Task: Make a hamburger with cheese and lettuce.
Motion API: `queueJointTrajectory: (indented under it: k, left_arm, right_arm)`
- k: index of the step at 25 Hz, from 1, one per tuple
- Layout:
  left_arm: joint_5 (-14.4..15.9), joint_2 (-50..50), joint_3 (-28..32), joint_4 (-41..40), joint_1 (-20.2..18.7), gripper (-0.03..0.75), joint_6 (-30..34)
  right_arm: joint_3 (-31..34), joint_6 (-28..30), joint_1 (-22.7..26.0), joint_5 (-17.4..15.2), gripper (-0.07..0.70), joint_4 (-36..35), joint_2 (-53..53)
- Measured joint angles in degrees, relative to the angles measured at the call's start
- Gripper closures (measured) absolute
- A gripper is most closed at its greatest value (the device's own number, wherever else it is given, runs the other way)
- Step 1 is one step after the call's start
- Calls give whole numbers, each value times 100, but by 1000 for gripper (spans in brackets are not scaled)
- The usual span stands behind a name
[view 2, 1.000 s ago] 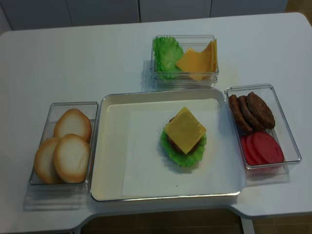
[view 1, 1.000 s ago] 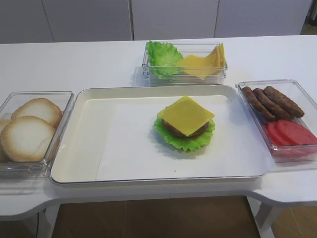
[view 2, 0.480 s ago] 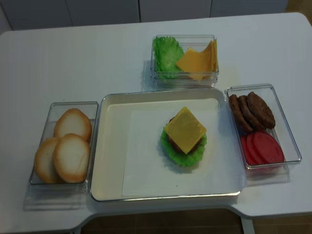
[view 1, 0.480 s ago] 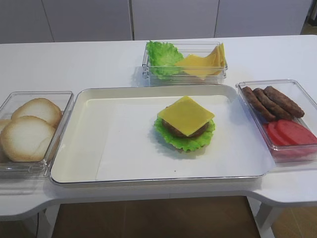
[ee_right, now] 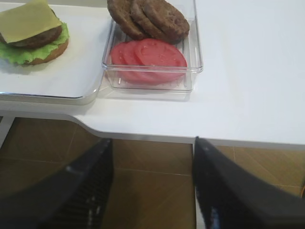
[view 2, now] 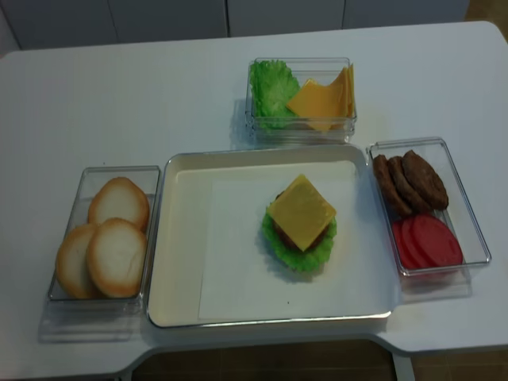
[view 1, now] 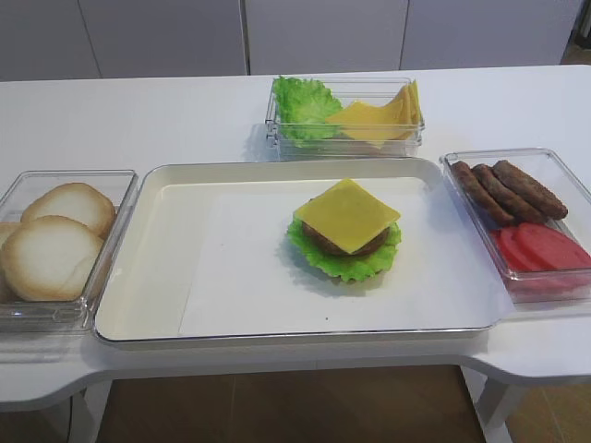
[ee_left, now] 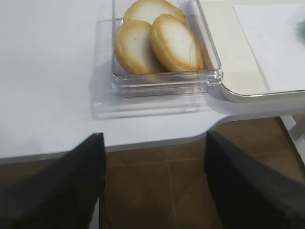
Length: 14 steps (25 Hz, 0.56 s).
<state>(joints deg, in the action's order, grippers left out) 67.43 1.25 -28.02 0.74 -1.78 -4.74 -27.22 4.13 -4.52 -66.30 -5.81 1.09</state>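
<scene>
The white table carries everything, with the ingredient boxes set around a central work area, likely so each arm has a short reach. In the middle of the high view lies the shallow cream metal tray, lined with a sheet of white paper that probably keeps the food off the metal.

At the left edge of that view a clear plastic box holds the pale round bun halves, just beside the tray. At the right edge a like clear box holds narrow brown patties standing in a row above overlapping red tomato slices. At top centre a third clear box keeps spare green leaves and a fanned stack of yellow slices.

Right of centre on the paper sits the hamburger, a low stack: the frilly bright green lettuce shows as a fringe all round, the dark patty rests on it, and the thin square yellow cheese lies flat on top, corners turned like a diamond. A tan bun edge shows beneath the leaf in the right wrist view. No top bun is on yet, so I judge the stack nearly finished.

The right gripper hangs below the table edge at the bottom of its wrist view, jaws spread wide, holding and touching nothing. The left gripper likewise hangs off the table, jaws apart and empty, with the buns ahead of it.
</scene>
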Motion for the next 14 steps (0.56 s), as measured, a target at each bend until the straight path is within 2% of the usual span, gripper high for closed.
queueJointTrajectory:
  k: [14]
  left_arm:
    - [0,0,0,0,0,239,0]
  right_arm:
    - [0,0,0,9,232,0,0]
